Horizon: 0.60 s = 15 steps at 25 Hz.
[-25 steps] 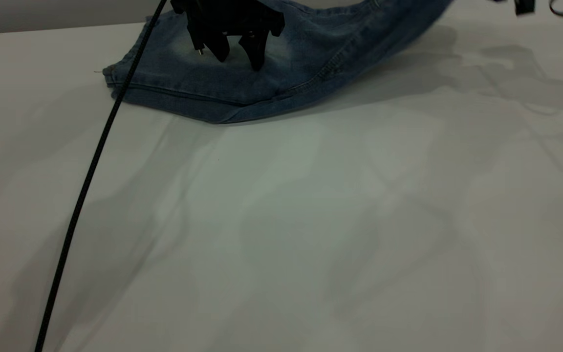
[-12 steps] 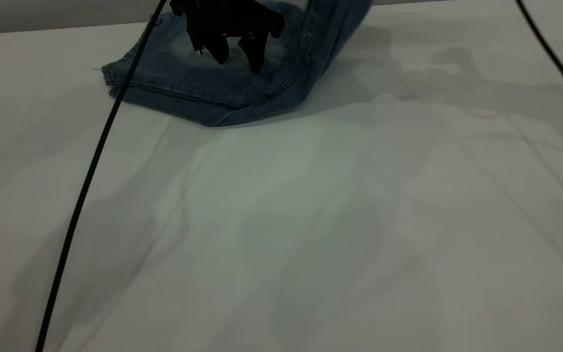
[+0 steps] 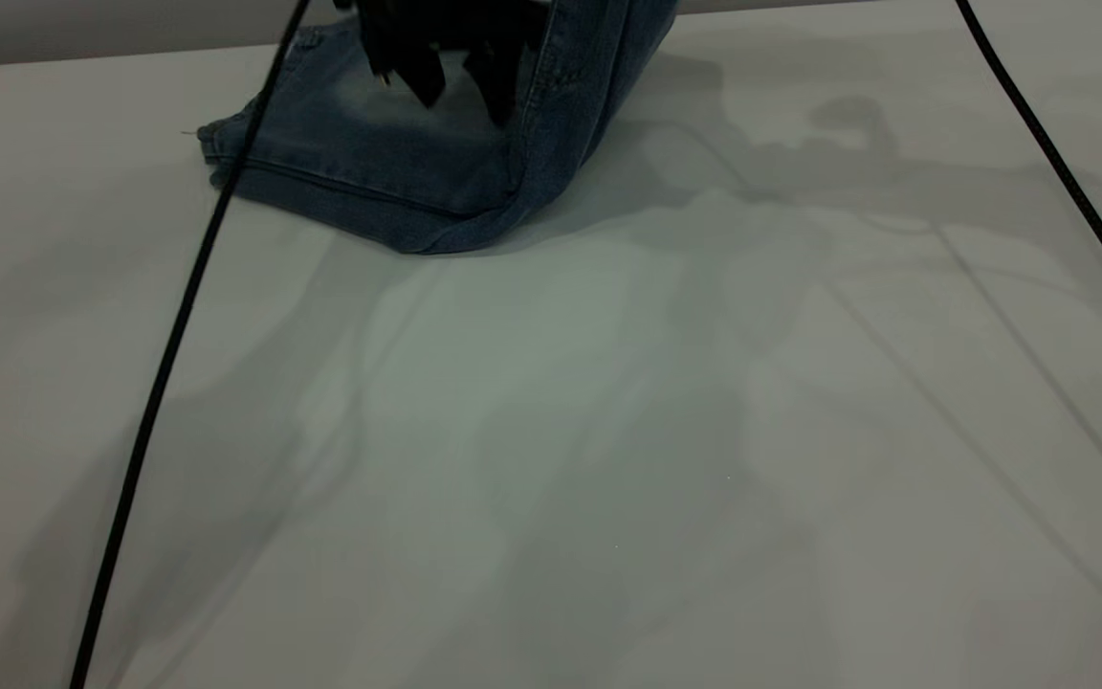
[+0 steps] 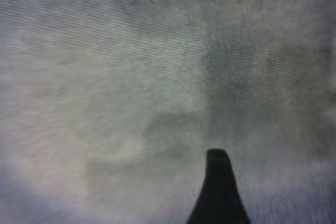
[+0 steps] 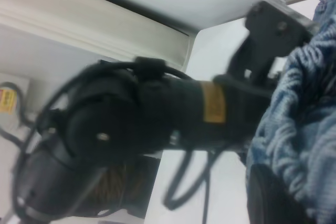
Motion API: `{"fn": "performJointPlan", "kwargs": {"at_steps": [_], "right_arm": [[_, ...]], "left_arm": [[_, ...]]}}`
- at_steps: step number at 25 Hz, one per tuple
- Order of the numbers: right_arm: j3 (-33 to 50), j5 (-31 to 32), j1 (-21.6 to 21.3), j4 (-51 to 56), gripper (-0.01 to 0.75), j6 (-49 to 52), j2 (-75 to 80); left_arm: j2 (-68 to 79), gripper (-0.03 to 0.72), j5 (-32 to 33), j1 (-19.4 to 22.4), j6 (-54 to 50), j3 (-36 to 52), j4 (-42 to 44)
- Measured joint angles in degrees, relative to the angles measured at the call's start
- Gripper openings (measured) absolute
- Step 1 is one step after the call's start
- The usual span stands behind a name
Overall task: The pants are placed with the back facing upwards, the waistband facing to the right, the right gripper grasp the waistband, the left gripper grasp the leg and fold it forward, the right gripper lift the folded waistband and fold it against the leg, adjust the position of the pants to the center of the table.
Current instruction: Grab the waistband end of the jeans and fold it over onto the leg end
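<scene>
Since one second ago, the raised end of the pants (image 3: 398, 163) has swung from far out at the right of the exterior view to a steep, nearly upright fold rising out of the top of that view just right of the left gripper (image 3: 460, 91). The leg portion has kept its place on the table (image 3: 608, 431), far side, left of centre.

Step in hand: the second fold, in which the right gripper lifts the waistband (image 5: 299, 129) and carries it over the leg. The first fold appears complete, since the lower edge shows doubled layers.

Left gripper: its fingers (image 3: 503, 100) are parted, with nothing clamped between them. The tips sit on or just above the pale patch of denim; contact cannot be confirmed. The left wrist view shows only cloth close up and one dark fingertip (image 4: 218, 182).

Right gripper: outside the exterior view. Its wrist view shows gathered blue denim filling one side, right against the camera, with the left arm (image 5: 157, 124) beyond. The fabric hangs from above, so a grip on the waistband is likely, but only one dark finger of the jaws is visible and their state cannot be told.

Next move: the raised cloth must pass over where the left gripper stands, so that gripper must clear first. Two black cables (image 3: 178, 325) cross the view.
</scene>
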Motion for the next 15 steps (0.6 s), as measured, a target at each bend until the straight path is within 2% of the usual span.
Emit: {"fn": "performJointPlan", "kwargs": {"at_steps": [7,15], "right_arm": [[0.0,0.0,0.69,0.02,0.09,0.0,0.0],[-1.26,-1.89,2.82,0.93,0.09,-0.27,0.05]], "left_arm": [[-5.57,0.488,7.28,0.3,-0.33,-3.94,6.58],[-12.32,0.488,7.43,0.22,-0.44,-14.09,5.28]]}}
